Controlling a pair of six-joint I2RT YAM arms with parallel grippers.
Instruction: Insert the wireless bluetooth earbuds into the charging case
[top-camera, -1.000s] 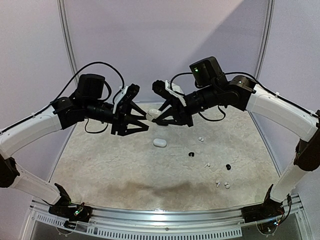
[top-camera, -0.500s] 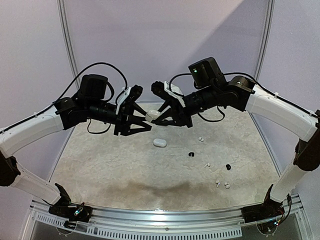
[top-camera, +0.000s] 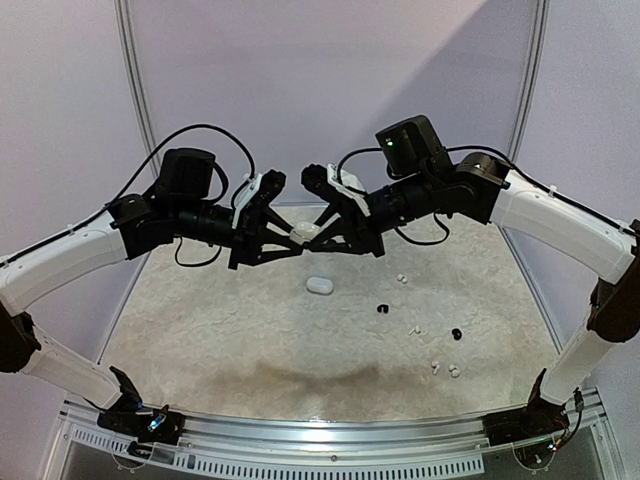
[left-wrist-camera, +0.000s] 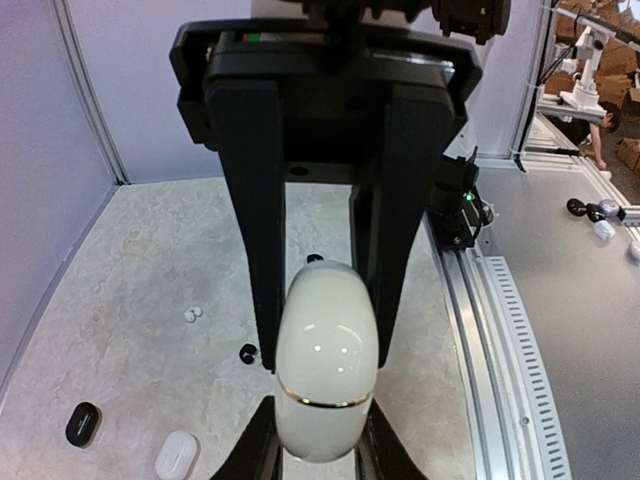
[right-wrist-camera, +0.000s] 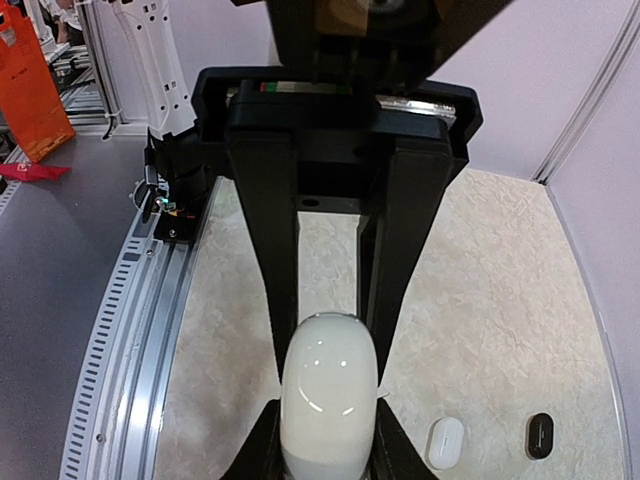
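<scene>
1 charging case (top-camera: 306, 232) hangs midair, clamped by left tool (top-camera: 296, 242) and right tool (top-camera: 319, 240), clear of table (top-camera: 230, 330).

Left gripper (top-camera: 288, 243) and right gripper (top-camera: 322, 238) both pinch 1 white case (top-camera: 305, 232) mid-air; 2nd case (top-camera: 319, 285) and scattered earbuds (top-camera: 401, 278) lie on table (top-camera: 220, 320).

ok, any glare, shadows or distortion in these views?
Top view: fisheye bows the wall poles, a diagonal shadow crosses the back wall, dark patch on the near table. Both wrist views: small glints on the case, nothing blown out.
</scene>
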